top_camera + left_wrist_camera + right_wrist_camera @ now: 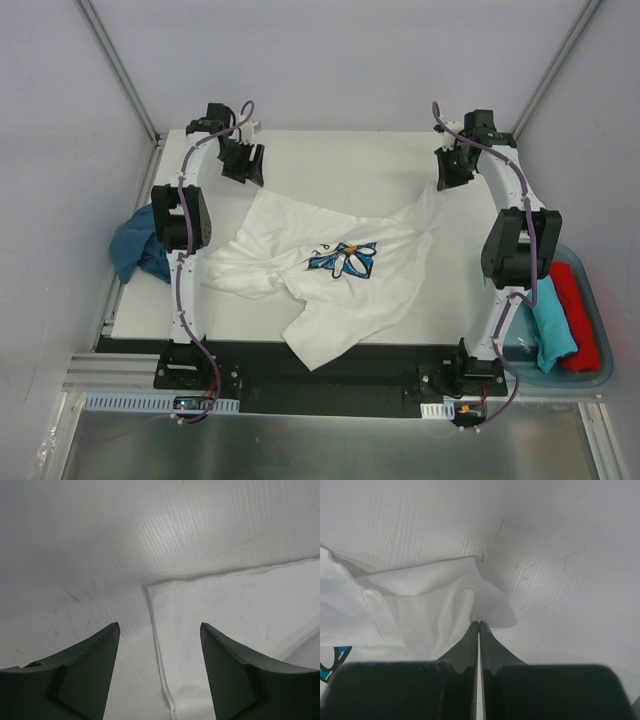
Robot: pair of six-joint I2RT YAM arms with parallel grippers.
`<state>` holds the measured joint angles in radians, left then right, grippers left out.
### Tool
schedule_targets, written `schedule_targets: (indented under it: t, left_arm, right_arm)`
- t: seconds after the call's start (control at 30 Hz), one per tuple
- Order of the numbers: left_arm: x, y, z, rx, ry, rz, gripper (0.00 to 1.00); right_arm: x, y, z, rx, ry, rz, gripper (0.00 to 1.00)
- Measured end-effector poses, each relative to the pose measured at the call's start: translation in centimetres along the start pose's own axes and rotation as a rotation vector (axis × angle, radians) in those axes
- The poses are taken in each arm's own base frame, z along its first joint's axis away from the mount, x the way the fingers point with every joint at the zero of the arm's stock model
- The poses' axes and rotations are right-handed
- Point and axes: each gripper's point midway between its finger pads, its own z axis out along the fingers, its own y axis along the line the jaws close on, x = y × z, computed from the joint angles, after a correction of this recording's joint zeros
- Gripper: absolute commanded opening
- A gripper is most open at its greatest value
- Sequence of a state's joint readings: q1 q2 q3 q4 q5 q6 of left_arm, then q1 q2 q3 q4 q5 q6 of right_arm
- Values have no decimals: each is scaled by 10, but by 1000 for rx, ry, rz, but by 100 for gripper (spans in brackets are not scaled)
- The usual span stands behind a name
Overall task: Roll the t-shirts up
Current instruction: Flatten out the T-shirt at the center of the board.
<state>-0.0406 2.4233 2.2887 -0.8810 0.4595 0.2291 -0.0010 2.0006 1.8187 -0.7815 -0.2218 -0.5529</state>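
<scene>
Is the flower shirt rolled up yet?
Not rolled. The white t-shirt lies spread out and wrinkled on the table, its flower print facing up.

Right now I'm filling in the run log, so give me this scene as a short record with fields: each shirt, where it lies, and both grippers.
white t-shirt: crumpled on table, daisy print up
left gripper: fingers open over a corner of the white t-shirt
right gripper: fingers shut on an edge of the white t-shirt
dark blue t-shirt: bunched at table's left edge
teal t-shirt: in bin, right of table
red t-shirt: same bin, beside teal
</scene>
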Motion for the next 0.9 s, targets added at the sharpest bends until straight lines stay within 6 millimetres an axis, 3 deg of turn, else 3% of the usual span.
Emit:
schedule_targets:
  t: [0.17, 0.37, 0.67, 0.9]
  left_arm:
    - [4, 3, 22, 10, 23, 1, 58]
    - [0, 2, 27, 13, 15, 14, 51]
    - [7, 5, 35, 16, 36, 19, 49]
    - [16, 5, 48, 22, 64, 19, 32]
  right_arm:
    - [-1, 1, -6, 3, -12, -2, 1]
    - [9, 6, -6, 3, 12, -7, 1]
    - [11, 10, -3, 16, 29, -37, 1]
    - [11, 10, -3, 26, 33, -44, 1]
